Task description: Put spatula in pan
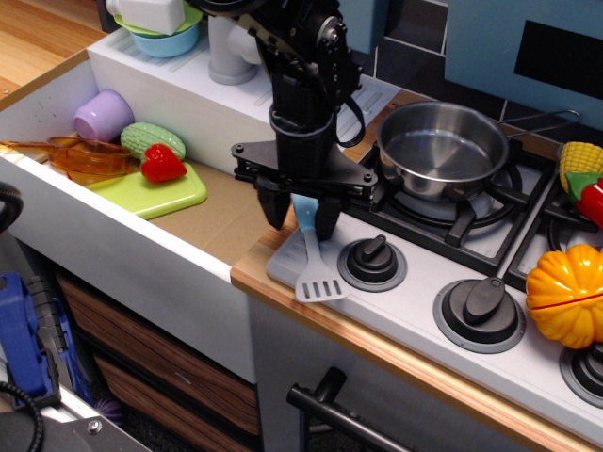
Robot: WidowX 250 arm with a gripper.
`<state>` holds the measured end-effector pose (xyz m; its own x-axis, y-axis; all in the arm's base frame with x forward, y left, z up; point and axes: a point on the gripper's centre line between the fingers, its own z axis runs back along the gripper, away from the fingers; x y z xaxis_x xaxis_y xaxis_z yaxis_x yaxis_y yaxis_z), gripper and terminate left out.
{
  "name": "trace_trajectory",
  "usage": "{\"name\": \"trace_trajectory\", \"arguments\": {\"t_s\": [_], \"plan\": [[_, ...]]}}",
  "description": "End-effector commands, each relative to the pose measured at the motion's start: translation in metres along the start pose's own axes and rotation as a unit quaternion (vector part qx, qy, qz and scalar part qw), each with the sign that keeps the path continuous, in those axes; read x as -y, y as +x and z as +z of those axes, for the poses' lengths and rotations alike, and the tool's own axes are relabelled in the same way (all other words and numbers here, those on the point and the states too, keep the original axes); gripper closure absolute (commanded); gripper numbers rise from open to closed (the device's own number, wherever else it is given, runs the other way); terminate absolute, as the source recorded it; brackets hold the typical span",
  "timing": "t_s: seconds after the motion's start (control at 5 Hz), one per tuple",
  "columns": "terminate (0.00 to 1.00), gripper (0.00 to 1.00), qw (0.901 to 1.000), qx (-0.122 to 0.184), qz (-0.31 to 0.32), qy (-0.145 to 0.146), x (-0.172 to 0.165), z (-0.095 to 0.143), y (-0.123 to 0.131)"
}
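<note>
The spatula (pixel 318 282) lies on the grey stove front at the counter's left corner, blue handle pointing away, slotted grey blade toward the front edge. My gripper (pixel 301 217) is lowered over the handle, and its black fingers (pixel 274 205) stand on both sides of the handle. The blade still rests on the stove surface. The steel pan (pixel 443 151) sits empty on the back left burner, to the right of and behind the gripper, with its dark handle pointing right.
Black stove knobs (pixel 373 260) sit right beside the spatula blade. A toy pumpkin (pixel 568 294) and corn (pixel 579 166) are on the right. The sink on the left holds a green board (pixel 155 192), a strawberry (pixel 162 165), a purple cup (pixel 104 114) and orange utensils (pixel 85 156).
</note>
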<state>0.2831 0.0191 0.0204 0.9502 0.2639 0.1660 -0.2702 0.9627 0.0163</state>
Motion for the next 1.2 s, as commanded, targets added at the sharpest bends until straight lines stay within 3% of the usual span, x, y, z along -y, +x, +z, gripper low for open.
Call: {"name": "trace_trajectory", "arguments": {"t_s": [0.0,0.2,0.4,0.8,1.0], "plan": [[0.0,1.0,0.9999,0.005,-0.009,0.0,0.001,0.004,0.003],[0.0,1.0,0.9988,-0.023,-0.035,0.025,-0.008,0.017,0.008],[0.0,1.0,0.9959,-0.032,-0.057,0.062,-0.02,0.044,0.014],[0.0,1.0,0.9875,-0.018,-0.106,0.115,0.002,0.086,0.018],[0.0,1.0,0.9846,0.006,-0.135,0.11,0.019,0.098,0.027]]}}
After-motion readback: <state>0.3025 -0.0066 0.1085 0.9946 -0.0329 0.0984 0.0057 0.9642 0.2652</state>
